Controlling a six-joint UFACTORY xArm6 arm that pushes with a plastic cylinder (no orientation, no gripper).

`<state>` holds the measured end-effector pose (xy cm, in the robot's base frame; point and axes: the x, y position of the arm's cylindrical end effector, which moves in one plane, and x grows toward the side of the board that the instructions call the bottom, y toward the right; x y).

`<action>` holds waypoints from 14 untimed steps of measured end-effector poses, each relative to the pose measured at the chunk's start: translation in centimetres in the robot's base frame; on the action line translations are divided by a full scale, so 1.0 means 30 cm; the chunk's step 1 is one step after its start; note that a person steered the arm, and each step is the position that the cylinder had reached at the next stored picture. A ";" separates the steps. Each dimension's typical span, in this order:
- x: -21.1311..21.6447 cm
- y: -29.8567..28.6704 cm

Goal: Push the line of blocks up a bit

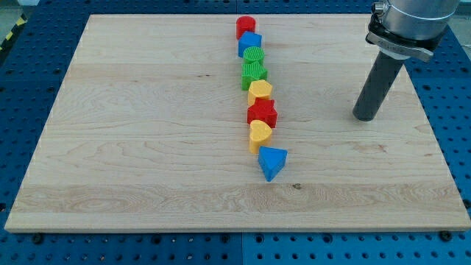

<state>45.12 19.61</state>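
Observation:
Several blocks stand in a near-vertical line down the middle of the wooden board [132, 147]. From the view's top: a red block [246, 26], a blue block [250, 44], a green round block [253, 57], a green star-like block [254, 74], a yellow hexagon [259, 91], a red star [262, 112], a yellow heart [260, 134] and a blue triangle [271, 162]. They touch or nearly touch one another. My tip [365, 116] rests on the board to the right of the line, level with the red star and well apart from it.
The board lies on a blue perforated table [456, 147]. The arm's grey collar [401, 37] hangs over the board's top right corner.

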 end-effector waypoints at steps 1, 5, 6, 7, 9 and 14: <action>0.012 0.026; 0.374 0.215; 0.469 -0.108; 0.490 -0.193; 0.399 -0.332; 0.253 -0.595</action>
<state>52.71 1.75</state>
